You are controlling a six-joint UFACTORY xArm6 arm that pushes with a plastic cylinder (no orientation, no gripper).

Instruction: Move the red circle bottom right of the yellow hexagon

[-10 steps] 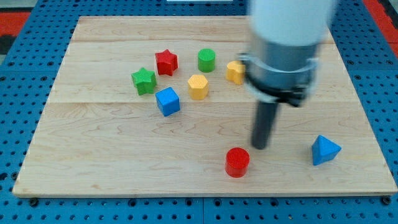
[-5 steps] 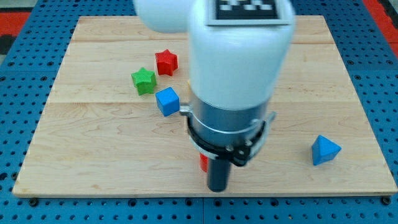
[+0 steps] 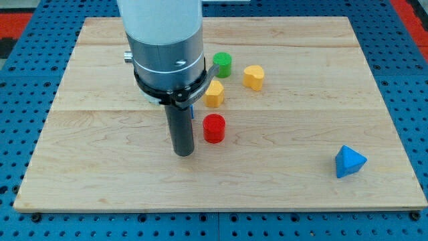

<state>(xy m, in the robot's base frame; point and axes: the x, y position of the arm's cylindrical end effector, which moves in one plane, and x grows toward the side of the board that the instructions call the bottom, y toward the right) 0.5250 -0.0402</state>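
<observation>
The red circle point(image 3: 214, 128) stands on the wooden board just below the yellow hexagon point(image 3: 215, 94), a short gap between them. My tip point(image 3: 183, 153) rests on the board at the lower left of the red circle, a small gap apart. The arm's body hides the blocks at the view's upper left.
A green cylinder point(image 3: 223, 64) sits above the yellow hexagon. A second yellow block point(image 3: 253, 77) lies to the right of it. A blue triangular block point(image 3: 349, 161) sits near the board's lower right. A sliver of a blue block point(image 3: 193, 110) shows behind the rod.
The arm swept from the right side to the left. The red circle moved up and left, from near the bottom edge to just below the yellow hexagon.
</observation>
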